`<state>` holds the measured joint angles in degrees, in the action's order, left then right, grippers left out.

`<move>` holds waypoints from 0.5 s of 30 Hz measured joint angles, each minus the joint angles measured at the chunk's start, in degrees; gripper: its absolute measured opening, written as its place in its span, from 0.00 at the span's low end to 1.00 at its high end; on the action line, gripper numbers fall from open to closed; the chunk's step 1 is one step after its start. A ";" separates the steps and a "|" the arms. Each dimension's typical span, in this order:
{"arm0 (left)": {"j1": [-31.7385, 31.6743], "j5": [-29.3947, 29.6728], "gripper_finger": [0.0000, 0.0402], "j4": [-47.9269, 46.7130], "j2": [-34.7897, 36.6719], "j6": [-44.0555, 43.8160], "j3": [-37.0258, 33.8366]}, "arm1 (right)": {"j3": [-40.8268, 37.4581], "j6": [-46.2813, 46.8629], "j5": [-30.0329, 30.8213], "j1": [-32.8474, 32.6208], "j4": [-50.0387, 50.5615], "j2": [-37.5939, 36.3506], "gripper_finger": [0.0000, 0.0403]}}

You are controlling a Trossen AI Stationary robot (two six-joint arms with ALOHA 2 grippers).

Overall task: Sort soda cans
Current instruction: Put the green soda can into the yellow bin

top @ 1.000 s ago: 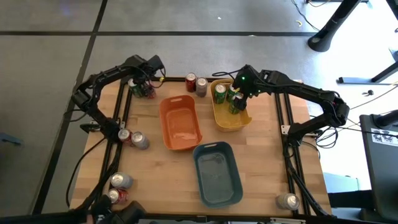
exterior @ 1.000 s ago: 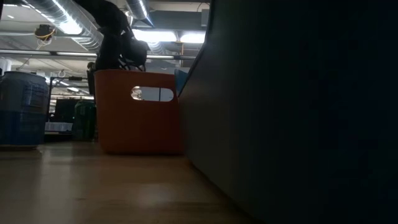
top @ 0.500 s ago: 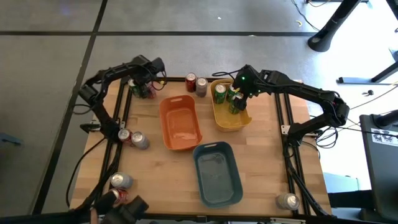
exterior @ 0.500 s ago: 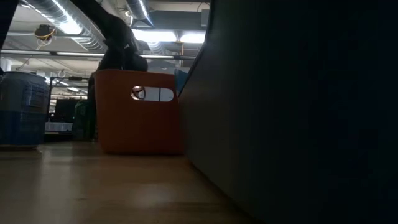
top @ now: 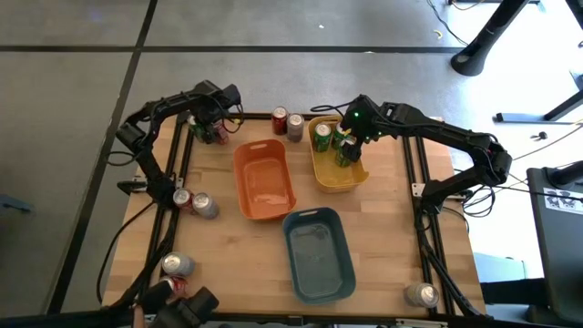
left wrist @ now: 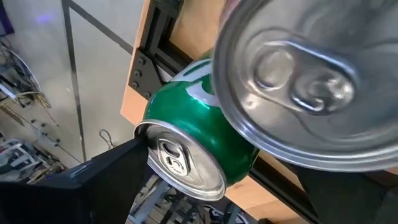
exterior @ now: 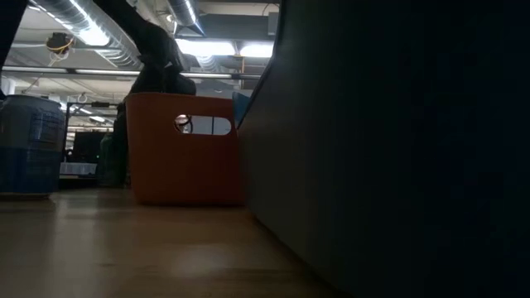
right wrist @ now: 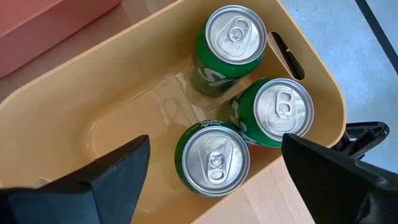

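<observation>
While both arms reach to the far side of the counter (top: pixel 228 246), the near edge holds loose soda cans: a silver one (top: pixel 176 264) and a red one (top: pixel 167 287) at the left corner, another silver can (top: pixel 421 294) at the right. Next comes the blue-grey bin (top: pixel 319 253), then a red and silver pair (top: pixel 194 202) by the left rail. Further back sits the orange bin (top: pixel 264 179). Beyond it, the right hand (top: pixel 353 137) hovers spread wide, released, over the yellow bin (right wrist: pixel 74 106), where three green cans (right wrist: pixel 214 158) stand upright. At the far left corner, the left hand (top: pixel 211 118) hangs open, grasping nothing, just above a green can (left wrist: pixel 199 140) and a neighbouring can's silver top (left wrist: pixel 305 81). Two more cans (top: pixel 287 122) stand between the hands.
</observation>
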<state>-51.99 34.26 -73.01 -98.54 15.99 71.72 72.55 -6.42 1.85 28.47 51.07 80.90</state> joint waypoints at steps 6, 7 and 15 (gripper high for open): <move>2.04 -2.54 0.95 -3.69 0.00 -2.47 0.00 | 0.00 0.00 0.00 0.00 -0.33 -0.01 0.90; 2.33 -2.50 0.95 -3.70 0.00 -2.47 -0.02 | 0.00 0.00 0.00 0.00 -0.33 -0.01 0.90; 2.98 -2.58 0.95 -5.90 -0.06 -5.47 0.87 | 0.00 0.00 0.02 0.00 -0.48 -0.01 0.90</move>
<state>-49.00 31.68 -78.92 -98.60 10.52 72.60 72.55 -6.42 1.87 28.47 50.59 80.89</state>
